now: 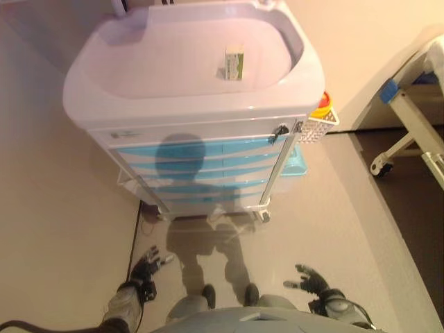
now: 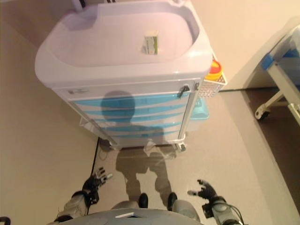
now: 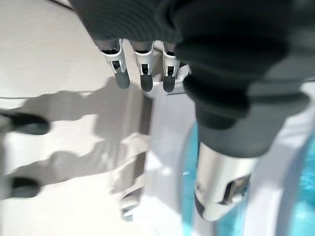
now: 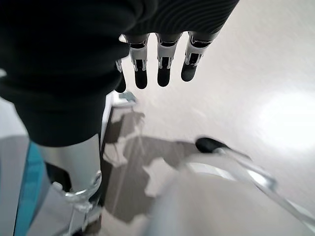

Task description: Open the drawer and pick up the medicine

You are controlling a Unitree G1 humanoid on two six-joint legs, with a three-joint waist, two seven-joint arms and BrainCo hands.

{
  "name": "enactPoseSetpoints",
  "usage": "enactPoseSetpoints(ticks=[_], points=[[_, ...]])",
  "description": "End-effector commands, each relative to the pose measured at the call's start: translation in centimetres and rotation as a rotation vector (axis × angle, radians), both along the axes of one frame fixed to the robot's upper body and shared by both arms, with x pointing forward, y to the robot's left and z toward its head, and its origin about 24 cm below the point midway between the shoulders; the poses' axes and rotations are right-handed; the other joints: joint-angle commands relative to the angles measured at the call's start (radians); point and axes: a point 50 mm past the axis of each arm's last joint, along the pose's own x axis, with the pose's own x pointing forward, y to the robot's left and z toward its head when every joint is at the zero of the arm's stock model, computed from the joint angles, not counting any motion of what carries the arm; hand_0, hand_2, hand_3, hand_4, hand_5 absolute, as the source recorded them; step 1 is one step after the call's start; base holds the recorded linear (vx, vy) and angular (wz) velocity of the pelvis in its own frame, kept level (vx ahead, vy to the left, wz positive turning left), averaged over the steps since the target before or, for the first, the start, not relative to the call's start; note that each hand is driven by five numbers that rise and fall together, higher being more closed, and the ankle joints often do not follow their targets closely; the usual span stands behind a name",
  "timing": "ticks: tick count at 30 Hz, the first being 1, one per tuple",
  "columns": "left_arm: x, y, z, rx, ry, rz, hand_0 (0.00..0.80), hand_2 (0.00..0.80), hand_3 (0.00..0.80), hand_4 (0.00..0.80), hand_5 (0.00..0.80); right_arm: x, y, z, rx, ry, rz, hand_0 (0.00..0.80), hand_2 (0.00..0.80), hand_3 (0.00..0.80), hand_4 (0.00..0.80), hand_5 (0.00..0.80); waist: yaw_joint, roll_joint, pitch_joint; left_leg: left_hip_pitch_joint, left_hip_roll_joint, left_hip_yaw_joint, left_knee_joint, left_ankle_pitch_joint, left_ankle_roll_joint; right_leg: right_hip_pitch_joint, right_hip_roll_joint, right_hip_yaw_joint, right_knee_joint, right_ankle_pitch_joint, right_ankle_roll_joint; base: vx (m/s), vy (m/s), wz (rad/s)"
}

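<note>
Nearest, left hand (image 1: 146, 267) at 7 o'clock and right hand (image 1: 310, 281) at 5 o'clock hang with fingers spread, holding nothing. At 12 o'clock stands the white trolley with blue drawers (image 1: 208, 166) closed; a small green-white box (image 1: 234, 63) lies on top.

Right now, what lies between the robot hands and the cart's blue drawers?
Only bare floor, as both eye views show. The left robot hand and right robot hand hang open and low, short of the closed drawers.
</note>
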Motion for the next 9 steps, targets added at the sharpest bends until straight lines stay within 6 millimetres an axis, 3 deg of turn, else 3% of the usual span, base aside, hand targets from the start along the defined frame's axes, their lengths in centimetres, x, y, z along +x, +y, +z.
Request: enactPoseSetpoints(ticks=[1,3,9], points=[[-0.3,0.5,-0.2,0.076,0.057,0.001,0.0,0.0,0.0,0.0,0.0,-0.1,0.5,-0.2,0.041,0.023,-0.016,0.0,0.0,0.0,0.0,0.0,-0.011,-0.021,-0.011,-0.036,-0.042,0.025,-0.041,0.043,0.0,0.047,-0.012,-0.023,-0.082,0.076,0.035,0.0,0.0,0.0],[-1.3,-0.3,-0.8,0.035,0.113,-0.083,0.0,0.0,0.0,0.0,0.0,-0.4,0.8,-0.5,0.037,0.062,0.0,0.0,0.0,0.0,0.0,0.0,-0.01,-0.022,-0.026,-0.017,-0.034,0.032,-0.073,0.052,-0.003,0.061,-0.012,-0.029,-0.098,0.081,0.039,0.0,0.0,0.0],[-0.3,-3.3,-0.8,-0.107,0.039,-0.196,0.0,0.0,0.0,0.0,0.0,-0.3,1.1,-0.7,-0.005,0.101,0.051,0.0,0.0,0.0,0.0,0.0,-0.005,-0.017,-0.05,0.022,-0.025,0.05,-0.133,0.069,-0.012,0.095,-0.015,-0.057,-0.16,0.111,0.058,0.0,0.0,0.0]])
